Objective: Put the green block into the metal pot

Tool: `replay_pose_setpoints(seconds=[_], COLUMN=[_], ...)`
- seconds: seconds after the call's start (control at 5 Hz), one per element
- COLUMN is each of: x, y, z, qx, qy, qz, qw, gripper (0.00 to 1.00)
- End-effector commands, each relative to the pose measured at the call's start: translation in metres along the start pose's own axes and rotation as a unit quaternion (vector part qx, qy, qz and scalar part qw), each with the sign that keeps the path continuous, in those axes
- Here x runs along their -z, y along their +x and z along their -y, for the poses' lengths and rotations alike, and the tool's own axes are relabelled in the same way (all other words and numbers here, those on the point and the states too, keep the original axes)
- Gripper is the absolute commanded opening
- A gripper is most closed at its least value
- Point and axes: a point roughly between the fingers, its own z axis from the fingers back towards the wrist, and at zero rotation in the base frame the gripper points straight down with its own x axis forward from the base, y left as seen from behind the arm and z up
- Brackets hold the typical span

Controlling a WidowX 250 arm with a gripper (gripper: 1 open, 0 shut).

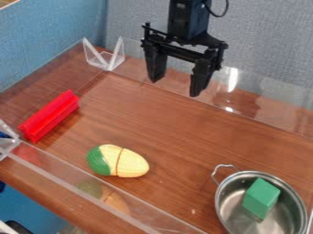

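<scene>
The green block (261, 197) lies inside the metal pot (230, 210) at the front right corner of the wooden table, leaning toward the pot's right side. The pot is round and shiny, with a thin wire loop at its upper left rim. My gripper (178, 77) hangs at the back of the table, well above and behind the pot. Its black fingers (200, 80) point down and stand wide open with nothing between them.
A long red block (49, 115) lies at the left side of the table. An oval yellow toy fruit with a green end (117, 161) sits near the front middle. Clear plastic walls (104, 57) edge the table at the back and front.
</scene>
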Motion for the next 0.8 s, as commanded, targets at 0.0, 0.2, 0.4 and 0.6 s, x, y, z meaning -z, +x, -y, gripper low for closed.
replay_pose_setpoints(seconds=[0.0,0.2,0.4,0.6], x=[0.007,0.013,0.02,0.026], y=[-0.001,-0.002,-0.003,-0.008], z=[-0.001,-0.003,-0.004,-0.013], qx=[-0.006,-0.018,-0.024,-0.058], qy=[-0.001,-0.003,-0.005,-0.012], qz=[-0.008,-0.016,-0.024,-0.029], qw=[0.9999,0.9997,0.9994,0.9978], gripper=[1.0,1.0,1.0,1.0])
